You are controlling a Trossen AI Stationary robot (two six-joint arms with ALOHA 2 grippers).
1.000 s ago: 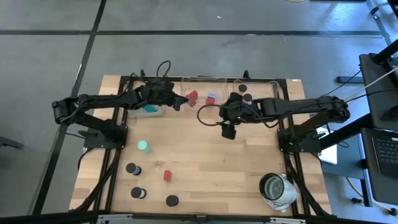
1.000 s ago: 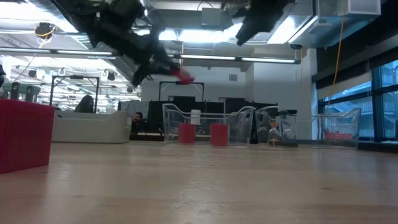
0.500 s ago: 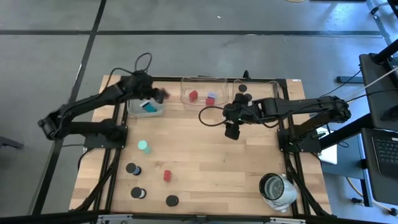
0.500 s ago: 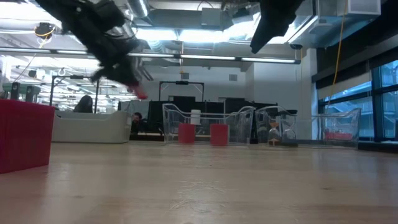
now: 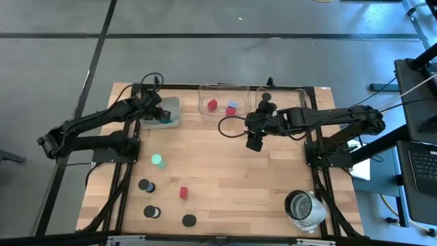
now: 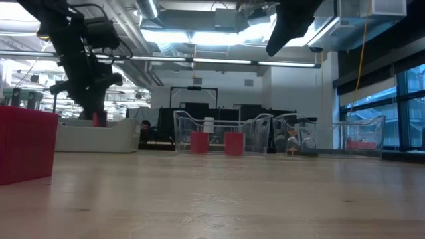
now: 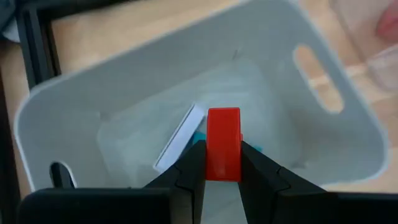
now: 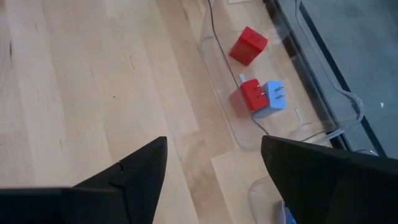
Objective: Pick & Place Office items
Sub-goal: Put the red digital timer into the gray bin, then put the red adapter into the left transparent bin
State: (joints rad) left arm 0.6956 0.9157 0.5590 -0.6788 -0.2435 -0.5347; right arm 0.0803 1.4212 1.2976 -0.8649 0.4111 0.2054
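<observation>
My left gripper is shut on a red block and hangs over the grey tray at the table's far left. A white rectangle and a teal piece lie in that tray. My right gripper is open and empty, up in the air near the clear trays. On the near left of the table stand a teal disc, a red block and three black caps. My left gripper pinches the red block between its two fingers by its two side faces. The fingers come from above, pointing down. The block's free end sticks out past the fingertips. It is lifted clear above the grey tray's floor.
Two clear trays stand at the far edge: one holds two red blocks and a pale-blue cube, the other black caps. A silvery round container sits at the near right corner. Bare wood lies in the middle.
My left gripper has carried the red block from beside the left clear tray toward the table's left edge and come down over the grey tray, staying shut on the block.
</observation>
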